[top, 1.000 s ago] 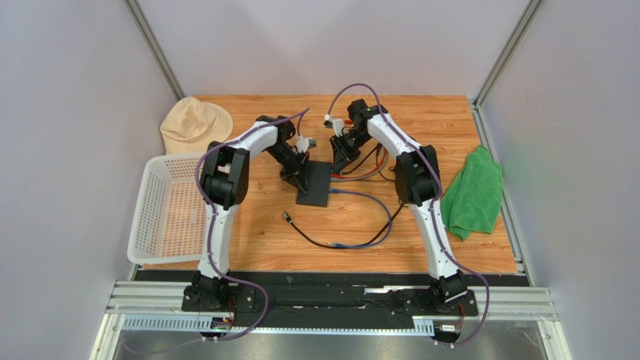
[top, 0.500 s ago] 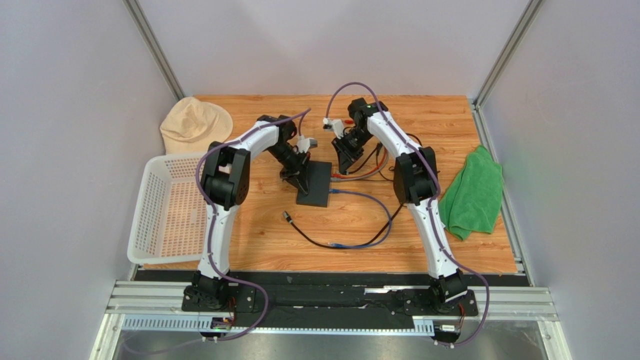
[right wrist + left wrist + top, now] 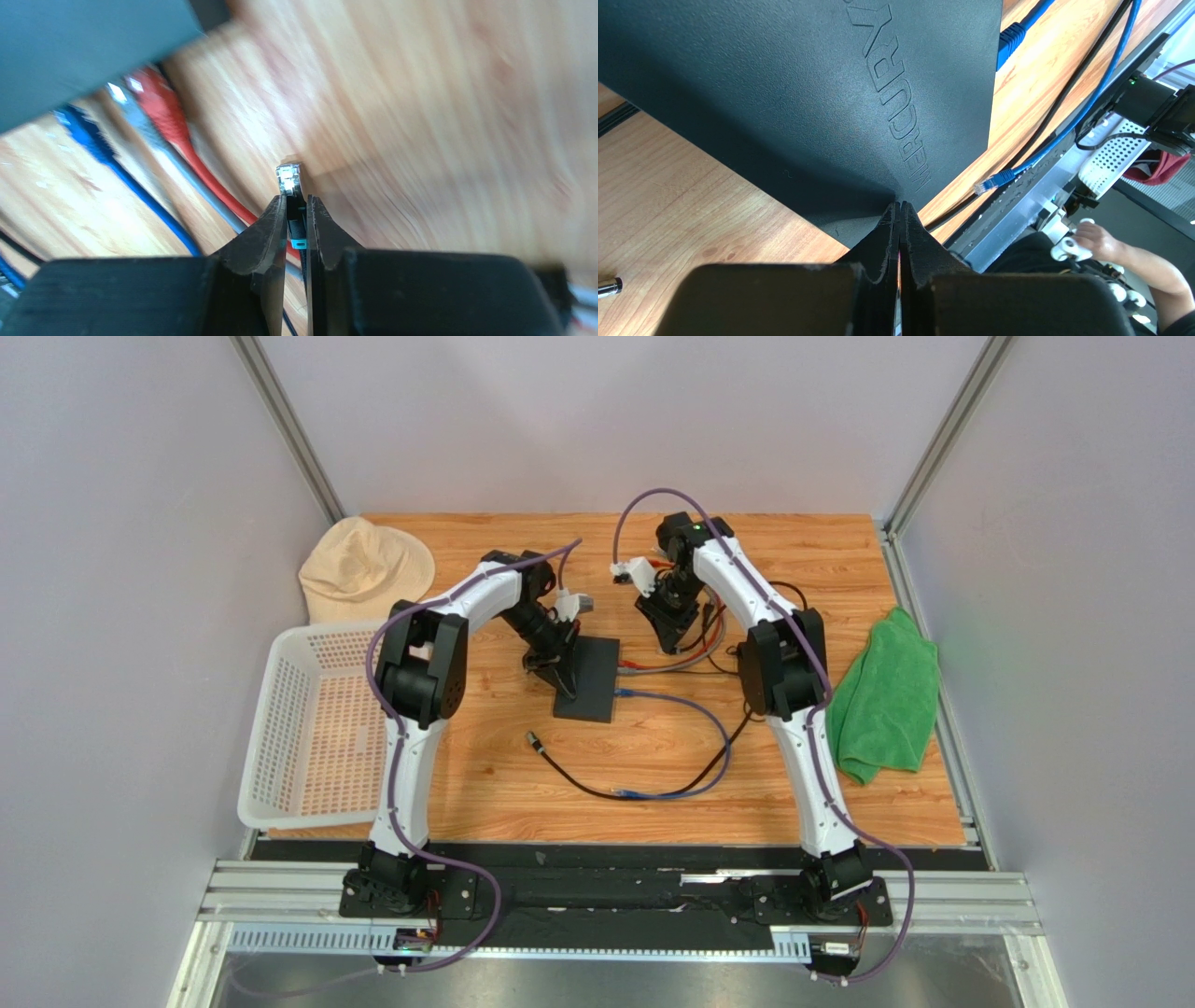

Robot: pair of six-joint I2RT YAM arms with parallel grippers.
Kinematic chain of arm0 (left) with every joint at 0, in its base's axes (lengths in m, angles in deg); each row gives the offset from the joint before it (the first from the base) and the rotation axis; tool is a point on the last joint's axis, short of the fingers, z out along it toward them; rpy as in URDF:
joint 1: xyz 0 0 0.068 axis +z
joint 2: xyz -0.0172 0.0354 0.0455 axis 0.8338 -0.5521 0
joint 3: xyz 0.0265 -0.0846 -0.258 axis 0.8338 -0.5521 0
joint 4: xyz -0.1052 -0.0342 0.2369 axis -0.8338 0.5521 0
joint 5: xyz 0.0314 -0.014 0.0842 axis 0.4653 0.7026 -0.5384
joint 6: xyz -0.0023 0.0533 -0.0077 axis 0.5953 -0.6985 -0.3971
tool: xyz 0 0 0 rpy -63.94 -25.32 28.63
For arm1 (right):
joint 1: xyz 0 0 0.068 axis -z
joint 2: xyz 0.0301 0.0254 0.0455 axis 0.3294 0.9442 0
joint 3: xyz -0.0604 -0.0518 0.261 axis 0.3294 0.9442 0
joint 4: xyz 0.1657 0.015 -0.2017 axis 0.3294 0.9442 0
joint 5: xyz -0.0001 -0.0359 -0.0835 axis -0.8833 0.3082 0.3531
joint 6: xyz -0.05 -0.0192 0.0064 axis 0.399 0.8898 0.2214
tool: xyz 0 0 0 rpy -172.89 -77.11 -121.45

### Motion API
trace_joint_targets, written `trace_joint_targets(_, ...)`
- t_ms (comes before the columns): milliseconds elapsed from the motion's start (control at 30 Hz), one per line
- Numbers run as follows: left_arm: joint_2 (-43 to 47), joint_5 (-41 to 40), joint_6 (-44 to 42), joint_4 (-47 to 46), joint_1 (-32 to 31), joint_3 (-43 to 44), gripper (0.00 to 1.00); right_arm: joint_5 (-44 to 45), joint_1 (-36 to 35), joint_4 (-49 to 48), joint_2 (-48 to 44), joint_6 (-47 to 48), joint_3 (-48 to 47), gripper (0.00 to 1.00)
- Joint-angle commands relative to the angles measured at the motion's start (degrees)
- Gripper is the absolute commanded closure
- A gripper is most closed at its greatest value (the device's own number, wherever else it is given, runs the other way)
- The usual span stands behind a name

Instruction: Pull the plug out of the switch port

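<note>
Plug (image 3: 289, 178), clear-tipped with a teal body, sat pinched between the fingers of the right claw (image 3: 295, 203) at the centre of the right wrist view. Its tip poked just past the fingertips, over bare table (image 3: 435, 105). It lay well apart from the black switch box (image 3: 84, 42), which filled the upper left of that frame. A red cable (image 3: 168, 122), a grey cable (image 3: 137, 115) and a blue cable (image 3: 91, 136) ran to that box's edge. The switch port itself could not be picked out in the blur. The pull therefore looked done, with the plug free of the box. The left claw (image 3: 901, 210) was clenched, its tips bearing on the box's edge at the lower middle of its view, seemingly to steady it. The next move would call for carrying the plug clear of the other leads and setting it down without dragging the box by the cable.
</note>
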Motion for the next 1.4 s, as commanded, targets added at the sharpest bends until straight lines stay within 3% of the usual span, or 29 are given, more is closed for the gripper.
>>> trace_joint_targets(0,-2.9,-9.4,-2.0,-4.3,-0.6,-1.1,1.00,8.5,3.0,-1.9,-7.1,0.8,0.8,1.00)
trace_joint_targets(133,-3.0,-9.3,-2.0,-4.2,-0.5,-1.0,1.00,11.4,8.3,-9.5,-12.2,-6.3,4.3,1.00)
trace_joint_targets(267,-3.2,-9.3,-1.9,-3.9,-0.5,-0.8,1.00,13.9,15.8,-14.4,-11.7,-12.0,0.9,1.00)
trace_joint_targets(400,-3.2,-9.3,-1.8,-4.0,-0.4,-0.8,1.00,19.7,19.0,-21.1,-11.8,-13.3,1.0,1.00)
trace_joint_targets(533,-3.1,-9.2,-1.8,-4.0,-0.5,-0.9,1.00,29.4,20.0,-29.1,-10.1,-17.0,1.6,1.00)
trace_joint_targets(800,-2.9,-9.3,-2.2,-4.1,-0.6,-1.1,1.00,34.0,18.2,-31.7,-7.1,-21.6,-1.4,1.00)
trace_joint_targets(900,-3.0,-9.2,-2.5,-3.9,-0.6,-1.0,1.00,36.0,17.9,-32.2,-6.7,-21.9,-1.4,0.69)
trace_joint_targets(933,-2.9,-9.1,-2.7,-3.8,-0.6,-1.0,1.00,36.1,17.7,-32.4,-6.6,-22.0,-1.5,0.50)
trace_joint_targets(1033,-2.6,-9.1,-2.9,-4.1,-0.7,-1.3,1.00,35.2,17.8,-32.5,-6.8,-22.0,-1.9,0.28)
trace_joint_targets(1367,-2.6,-10.6,-2.6,-4.0,-1.9,-1.0,1.00,25.3,15.0,-29.1,-15.0,-23.3,0.9,0.25)
